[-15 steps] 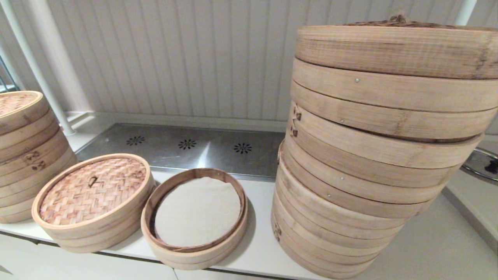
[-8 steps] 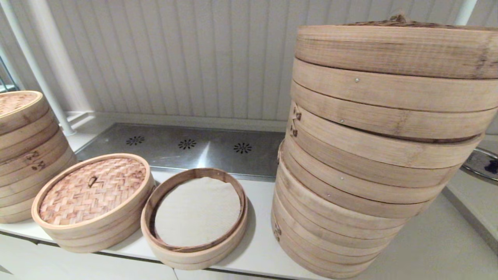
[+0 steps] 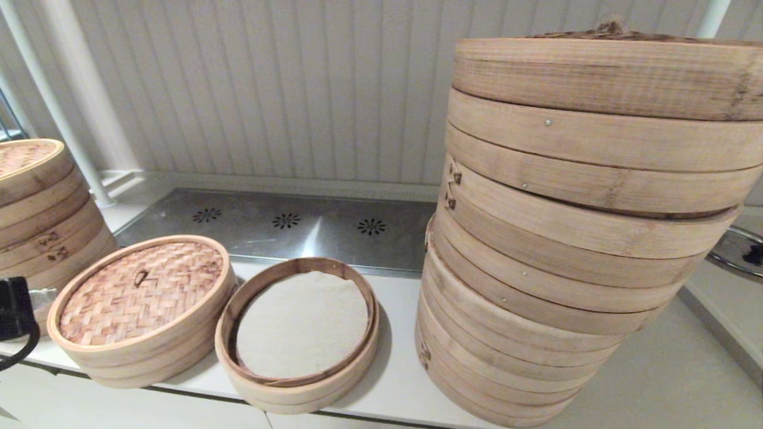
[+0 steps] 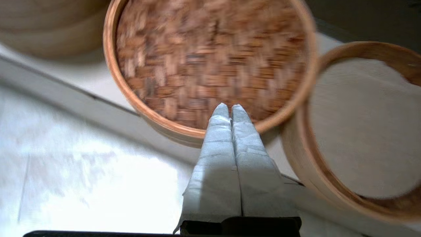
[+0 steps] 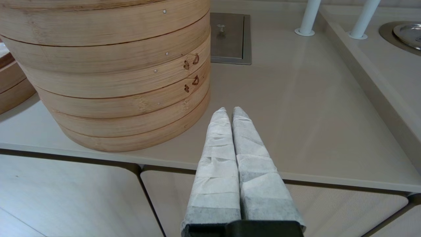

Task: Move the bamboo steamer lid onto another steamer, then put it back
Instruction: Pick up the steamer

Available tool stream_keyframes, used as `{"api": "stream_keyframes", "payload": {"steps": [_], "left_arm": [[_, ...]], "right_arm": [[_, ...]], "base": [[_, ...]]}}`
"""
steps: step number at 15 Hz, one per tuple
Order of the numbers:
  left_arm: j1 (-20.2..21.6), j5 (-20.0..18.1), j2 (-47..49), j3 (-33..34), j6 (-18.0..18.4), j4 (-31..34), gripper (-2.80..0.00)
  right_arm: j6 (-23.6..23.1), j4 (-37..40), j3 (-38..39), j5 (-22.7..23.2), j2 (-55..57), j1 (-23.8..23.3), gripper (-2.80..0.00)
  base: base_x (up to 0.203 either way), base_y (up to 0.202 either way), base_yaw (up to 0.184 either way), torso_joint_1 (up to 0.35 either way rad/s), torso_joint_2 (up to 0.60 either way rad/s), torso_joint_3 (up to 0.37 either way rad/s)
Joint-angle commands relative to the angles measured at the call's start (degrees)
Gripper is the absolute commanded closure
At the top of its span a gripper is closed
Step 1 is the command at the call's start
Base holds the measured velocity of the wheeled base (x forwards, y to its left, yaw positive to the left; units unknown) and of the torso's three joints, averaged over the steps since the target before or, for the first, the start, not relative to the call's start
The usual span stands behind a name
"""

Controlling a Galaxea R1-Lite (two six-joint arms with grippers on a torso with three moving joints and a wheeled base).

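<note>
The bamboo steamer lid (image 3: 142, 290), reddish-brown woven with a tiny centre loop, sits on a small basket at the counter's front left. Right beside it stands the other small steamer (image 3: 301, 325), uncovered, with a white liner inside. My left arm (image 3: 13, 313) shows at the left edge of the head view, just left of the lid. In the left wrist view my left gripper (image 4: 230, 108) is shut and empty, its tips above the near rim of the lid (image 4: 210, 59), with the uncovered steamer (image 4: 361, 125) alongside. My right gripper (image 5: 229, 112) is shut and empty over the counter's front edge.
A huge stack of baskets (image 3: 572, 238) with a knotted lid fills the right half of the counter. A medium stack (image 3: 42, 226) stands at the far left, close behind my left arm. A steel plate (image 3: 286, 226) with flower-shaped holes lies behind the small baskets.
My left arm has come into the head view at the left edge, beside the lidded basket. The lid and the baskets have not moved.
</note>
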Motion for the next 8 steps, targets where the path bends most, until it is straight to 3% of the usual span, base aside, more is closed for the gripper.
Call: {"api": "stream_keyframes", "payload": {"steps": [1, 3, 4, 8], "left_arm": [[4.9, -1.4, 12.6, -2.3, -0.2, 0.0, 0.00], [9.0, -3.8, 18.9, -3.8, -0.4, -0.2, 0.00], [9.7, -4.4, 20.6, -4.3, -0.3, -0.3, -2.80], [9.8, -5.0, 24.5, -8.1, -0.4, -0.3, -2.80]], "right_arm": [[0.0, 0.0, 0.0, 0.0, 0.0, 0.1, 0.00], [0.0, 0.0, 0.0, 0.0, 0.0, 0.0, 0.00], [0.0, 0.0, 0.0, 0.0, 0.0, 0.0, 0.00], [0.0, 0.0, 0.0, 0.0, 0.0, 0.1, 0.00]], "base": [[0.000, 0.000, 0.000, 0.000, 0.00, 0.000], [0.000, 0.000, 0.000, 0.000, 0.00, 0.000], [0.000, 0.000, 0.000, 0.000, 0.00, 0.000], [0.000, 0.000, 0.000, 0.000, 0.00, 0.000]]}}
